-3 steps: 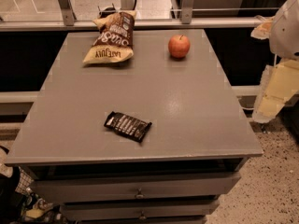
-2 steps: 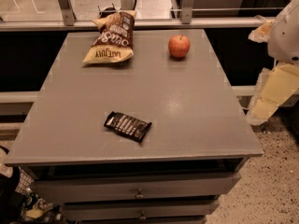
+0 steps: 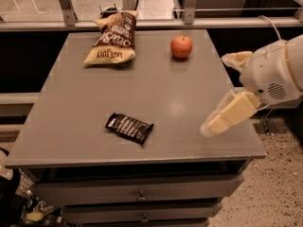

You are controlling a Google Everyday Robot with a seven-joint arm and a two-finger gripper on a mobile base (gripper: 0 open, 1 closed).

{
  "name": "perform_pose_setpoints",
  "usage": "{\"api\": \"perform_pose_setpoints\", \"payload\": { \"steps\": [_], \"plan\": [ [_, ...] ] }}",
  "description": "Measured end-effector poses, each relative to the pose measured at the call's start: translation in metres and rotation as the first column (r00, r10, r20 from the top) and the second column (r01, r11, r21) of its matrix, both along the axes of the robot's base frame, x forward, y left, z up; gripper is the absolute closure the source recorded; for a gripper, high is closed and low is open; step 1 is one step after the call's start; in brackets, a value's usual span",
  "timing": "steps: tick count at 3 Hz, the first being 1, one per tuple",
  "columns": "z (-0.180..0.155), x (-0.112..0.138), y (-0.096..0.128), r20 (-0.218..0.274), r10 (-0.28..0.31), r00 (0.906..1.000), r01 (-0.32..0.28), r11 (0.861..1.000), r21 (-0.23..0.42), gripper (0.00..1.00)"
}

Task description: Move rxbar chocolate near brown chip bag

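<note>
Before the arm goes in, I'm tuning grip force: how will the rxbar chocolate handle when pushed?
The rxbar chocolate lies flat, so probably slides, not rolls. Small and thin, likely light. The gripper hovers over the table at right.

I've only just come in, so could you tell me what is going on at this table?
The robot's end effector is at the right edge of the grey table, well apart from the rxbar chocolate, which lies flat near the front. The brown chip bag sits at the far left, with a red apple to its right. The bar has not yet been brought near the bag.
</note>
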State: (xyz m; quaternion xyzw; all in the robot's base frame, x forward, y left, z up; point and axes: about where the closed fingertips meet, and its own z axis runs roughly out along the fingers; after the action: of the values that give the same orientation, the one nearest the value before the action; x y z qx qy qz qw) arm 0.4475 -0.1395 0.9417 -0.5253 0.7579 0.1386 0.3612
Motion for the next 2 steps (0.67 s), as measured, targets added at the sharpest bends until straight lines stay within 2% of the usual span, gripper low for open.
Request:
{"api": "perform_pose_setpoints", "payload": {
  "steps": [1,2],
  "plan": [
    [-0.0075,0.0043,0.0446,0.027,0.034,0.9991,-0.037,0.989,0.143,0.00],
    [-0.0075,0.0043,0.0446,0.027,0.034,0.9991,-0.037,0.989,0.143,0.00]
  ]
}}
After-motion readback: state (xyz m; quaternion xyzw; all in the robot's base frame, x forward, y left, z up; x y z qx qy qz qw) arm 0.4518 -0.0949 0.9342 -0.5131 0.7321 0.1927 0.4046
